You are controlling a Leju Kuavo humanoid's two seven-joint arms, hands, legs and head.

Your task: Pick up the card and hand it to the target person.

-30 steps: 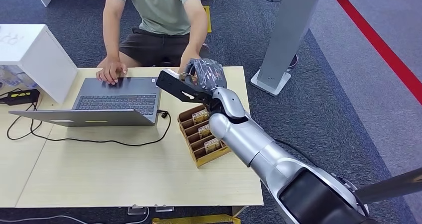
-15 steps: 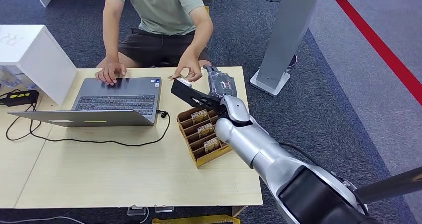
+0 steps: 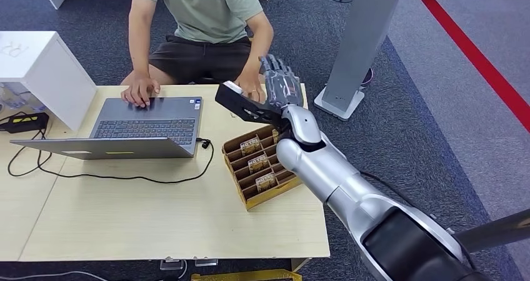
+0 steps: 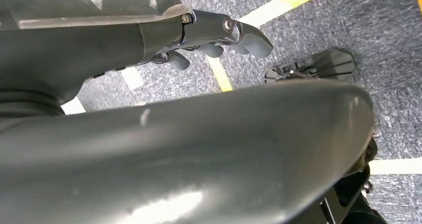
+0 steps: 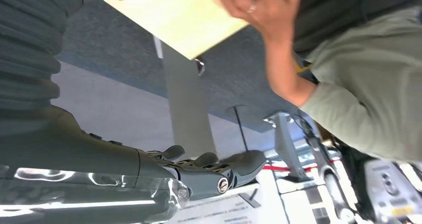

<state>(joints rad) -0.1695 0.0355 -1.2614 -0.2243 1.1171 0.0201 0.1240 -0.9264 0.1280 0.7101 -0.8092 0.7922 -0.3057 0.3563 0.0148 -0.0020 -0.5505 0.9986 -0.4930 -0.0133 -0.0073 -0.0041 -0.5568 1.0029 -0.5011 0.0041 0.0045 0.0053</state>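
My right hand (image 3: 277, 88) is raised over the table's far edge, fingers spread upward and its black wrist camera mount pointing left, with nothing in it. The seated person's hand (image 3: 252, 87) rests on the table just behind that mount, and shows again in the right wrist view (image 5: 261, 7). Whether that hand holds the card I cannot tell. A brown card box (image 3: 256, 165) with several cards in its slots stands under my right forearm. My left hand (image 4: 219, 32) hangs above the carpet, its fingers loosely apart and holding nothing.
An open laptop (image 3: 147, 123) sits at the table's left, the person's other hand (image 3: 140, 92) on it, and a black cable (image 3: 125, 176) trails in front. A white box (image 3: 44, 69) stands far left. A grey post (image 3: 359, 44) rises right of the table.
The person's hand took the card from my right hand and drew it back. My right hand opened, its fingers spread, and moved slightly right and away.
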